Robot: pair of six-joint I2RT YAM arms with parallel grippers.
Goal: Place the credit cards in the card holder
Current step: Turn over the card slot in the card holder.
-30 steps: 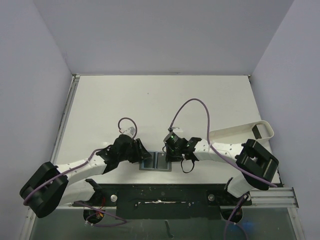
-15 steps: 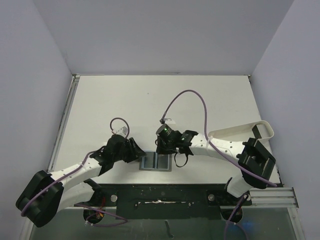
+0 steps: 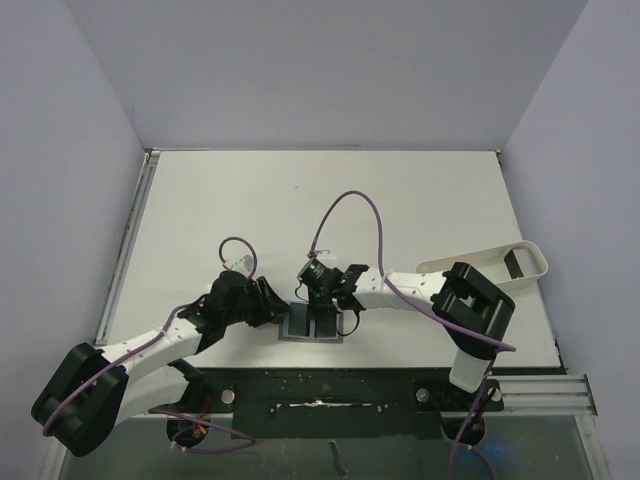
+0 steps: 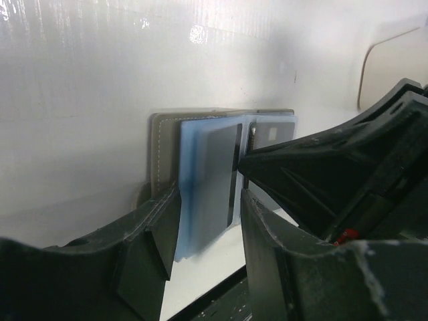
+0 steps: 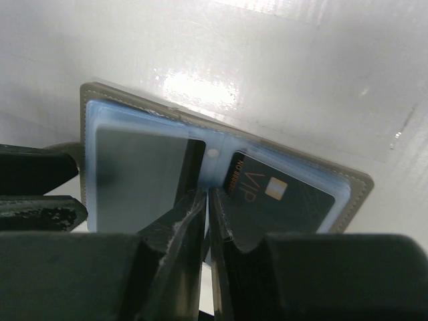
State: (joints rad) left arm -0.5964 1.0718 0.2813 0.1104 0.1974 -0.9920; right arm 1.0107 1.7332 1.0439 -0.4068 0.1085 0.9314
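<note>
The only writing that can be read stands on a dark credit card lying in the right half of the open card holder, seen from the right wrist. Large pale letters near the card's end by the holder's centre fold spell "VIP". Just beside them, closer to the fold, runs a line of tiny orange print that begins with "NO"; the rest of it is too blurred to make out. A small pale square mark sits on the other side of the "VIP", toward the holder's right edge, with nothing legible on it.
</note>
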